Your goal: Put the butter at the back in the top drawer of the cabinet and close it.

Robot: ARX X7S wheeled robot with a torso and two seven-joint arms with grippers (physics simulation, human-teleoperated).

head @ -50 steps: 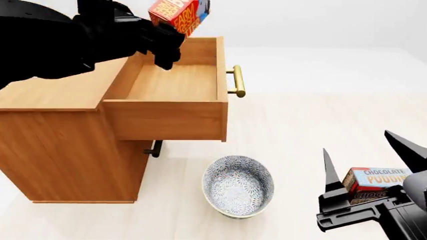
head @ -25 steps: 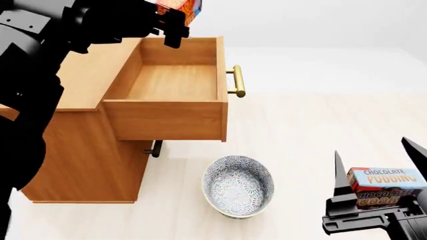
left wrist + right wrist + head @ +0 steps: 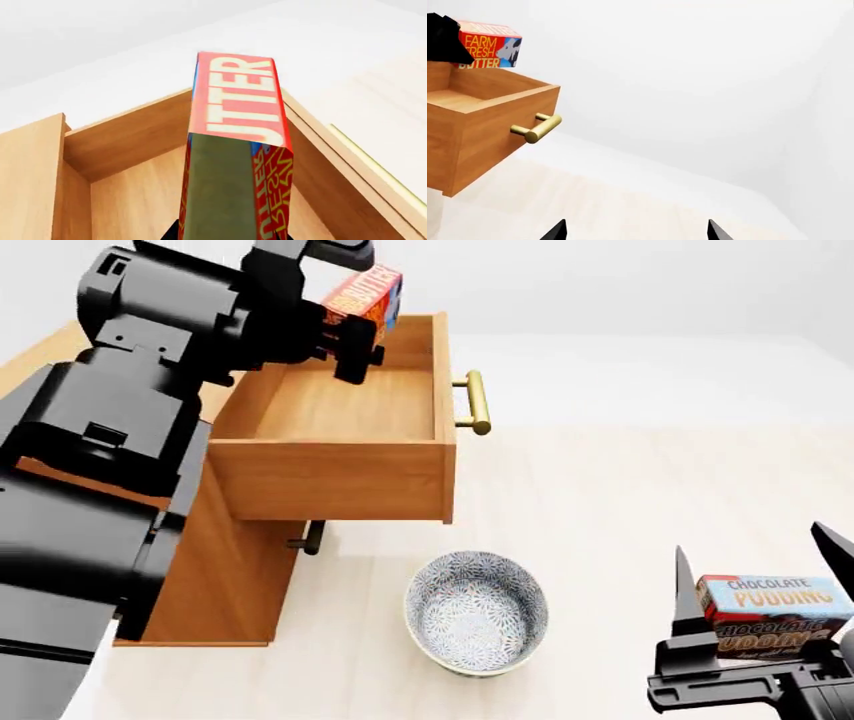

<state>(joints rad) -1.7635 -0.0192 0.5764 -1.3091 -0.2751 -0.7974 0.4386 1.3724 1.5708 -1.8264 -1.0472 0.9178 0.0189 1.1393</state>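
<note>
The butter [image 3: 363, 295], a red, yellow and blue box, hangs over the back of the top drawer [image 3: 334, 405], which is pulled out of the cabinet [image 3: 227, 570]. My left gripper [image 3: 352, 330] is shut on the butter. In the left wrist view the butter [image 3: 237, 130] stands upright above the drawer's back corner [image 3: 127, 140]. The right wrist view shows the butter [image 3: 490, 47] above the drawer's rim [image 3: 500, 107]. My right gripper [image 3: 755, 585] stands open low at the right, and its fingertips [image 3: 560, 227] have nothing between them.
A patterned bowl [image 3: 477, 612] sits on the floor in front of the cabinet. A "CHOCOLATE PUDDING" box [image 3: 767, 615] lies by my right gripper. The drawer's brass handle [image 3: 474, 400] sticks out to the right. My left arm [image 3: 120, 440] covers the cabinet top.
The butter has come down from the top edge of the view to just over the drawer's back. My left arm has swung further in over the cabinet. The right gripper shifted slightly.
</note>
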